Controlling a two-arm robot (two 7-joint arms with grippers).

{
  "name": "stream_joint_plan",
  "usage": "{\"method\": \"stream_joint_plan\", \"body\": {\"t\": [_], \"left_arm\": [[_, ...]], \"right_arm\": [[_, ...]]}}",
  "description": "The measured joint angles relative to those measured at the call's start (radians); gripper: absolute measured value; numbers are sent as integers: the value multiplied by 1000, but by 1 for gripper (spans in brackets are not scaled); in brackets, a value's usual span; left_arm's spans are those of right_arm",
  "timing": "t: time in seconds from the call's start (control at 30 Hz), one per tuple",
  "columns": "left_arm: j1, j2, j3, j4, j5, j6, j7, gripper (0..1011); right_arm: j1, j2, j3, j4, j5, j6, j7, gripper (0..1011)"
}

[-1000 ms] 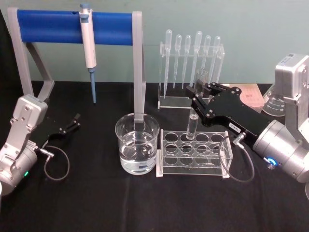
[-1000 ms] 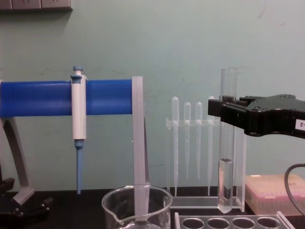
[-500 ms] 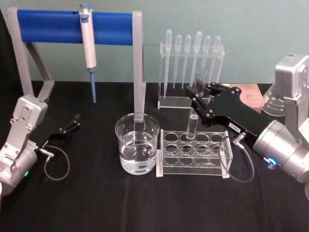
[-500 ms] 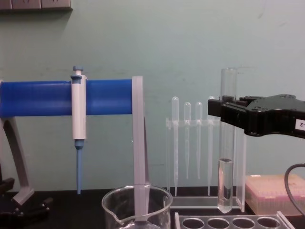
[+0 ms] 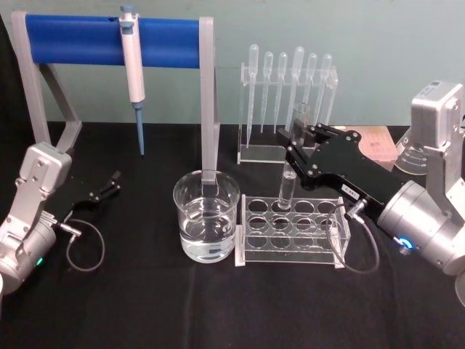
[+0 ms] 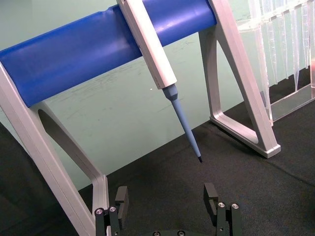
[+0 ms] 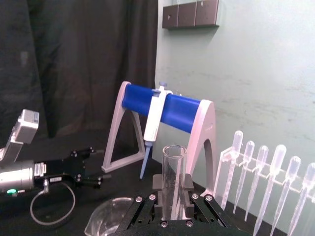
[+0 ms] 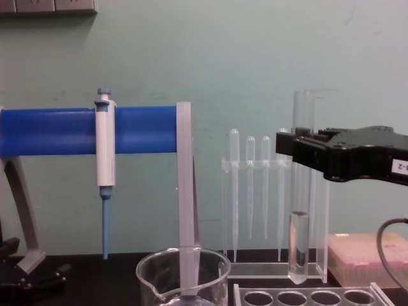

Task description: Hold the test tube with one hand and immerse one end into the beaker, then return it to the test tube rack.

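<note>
My right gripper (image 5: 296,139) is shut on the test tube (image 5: 288,182), a clear glass tube held upright by its upper part. Its rounded bottom hangs just above the back row of the clear tube rack (image 5: 290,222). In the chest view the tube (image 8: 299,242) stands right of the beaker (image 8: 185,274), and the gripper (image 8: 294,144) clasps it well below the rim. The right wrist view shows the tube's open rim (image 7: 173,157) between the black fingers (image 7: 158,189). The beaker (image 5: 206,217) holds clear liquid and stands left of the rack. My left gripper (image 5: 109,185) rests open at the far left.
A blue-barred stand (image 5: 109,40) carries a white-and-blue pipettor (image 5: 132,65) behind the beaker; its grey leg (image 5: 209,116) stands just behind the beaker. A clear stand of plastic pipettes (image 5: 287,102) is behind the rack. A pink box (image 8: 366,255) and a flask (image 5: 410,156) sit at the right.
The right gripper has carried the test tube a little to the left, toward the beaker. The left arm has not moved.
</note>
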Motion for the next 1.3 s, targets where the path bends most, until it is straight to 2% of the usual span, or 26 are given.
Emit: {"method": "stream_joint_plan", "body": {"t": [0.23,0.4,0.43,0.67,0.97,1.3], "left_arm": [[0,0,0,0,0,0,0,1000],[0,0,0,0,0,0,0,1000],[0,0,0,0,0,0,0,1000],[0,0,0,0,0,0,0,1000],[0,0,0,0,0,0,0,1000],[0,0,0,0,0,0,0,1000]], "right_arm": [[33,-36,-35,-13,-30,-6,-20,226],[111,-86,-93,-4,-67,3,-18,226],[111,-86,-93,-4,-67,3,-18,226],[181,-154,-150,94,-78,-15,1,225],[202,-189,-180,206,-85,-70,26,225],[181,-204,-193,290,-89,-110,39,226]]}}
